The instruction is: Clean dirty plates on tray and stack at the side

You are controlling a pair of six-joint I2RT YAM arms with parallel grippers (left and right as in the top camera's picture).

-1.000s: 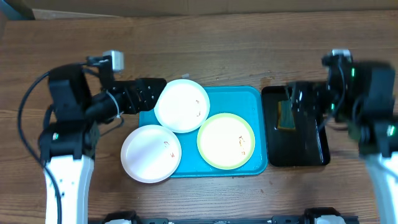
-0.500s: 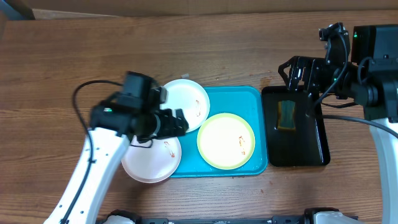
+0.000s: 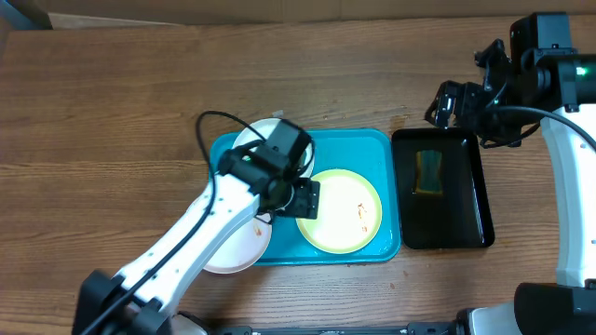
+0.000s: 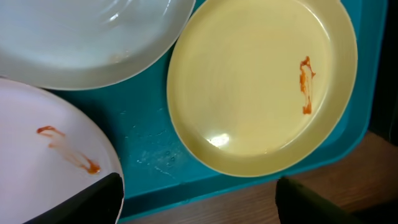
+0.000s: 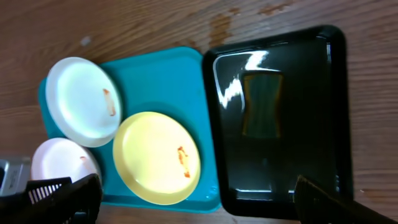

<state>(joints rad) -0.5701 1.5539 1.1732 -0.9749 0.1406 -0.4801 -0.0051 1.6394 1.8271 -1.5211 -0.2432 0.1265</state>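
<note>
The turquoise tray (image 3: 380, 149) holds a yellow-green plate (image 3: 339, 211) with an orange smudge. One white plate (image 3: 250, 141) is at the tray's far left and one (image 3: 237, 253) overhangs its near left edge; my left arm hides most of both. My left gripper (image 3: 305, 198) is open and empty, low over the yellow-green plate's left rim. In the left wrist view the yellow-green plate (image 4: 261, 81), both white plates (image 4: 81, 37) (image 4: 43, 155) and the tray (image 4: 149, 143) lie ahead of the open fingers (image 4: 199, 205). My right gripper (image 3: 447, 100) is open and empty, high beyond the trays.
A black tray (image 3: 466, 233) stands right of the turquoise tray with a green-yellow sponge (image 3: 429, 172) in it. The right wrist view shows the black tray (image 5: 280, 162), the sponge (image 5: 261, 102), the three plates and the open fingers (image 5: 196, 205). Bare wooden table lies around.
My left arm has moved down and to the right, to low over the yellow-green plate's left rim. My right gripper has stayed almost in place.
</note>
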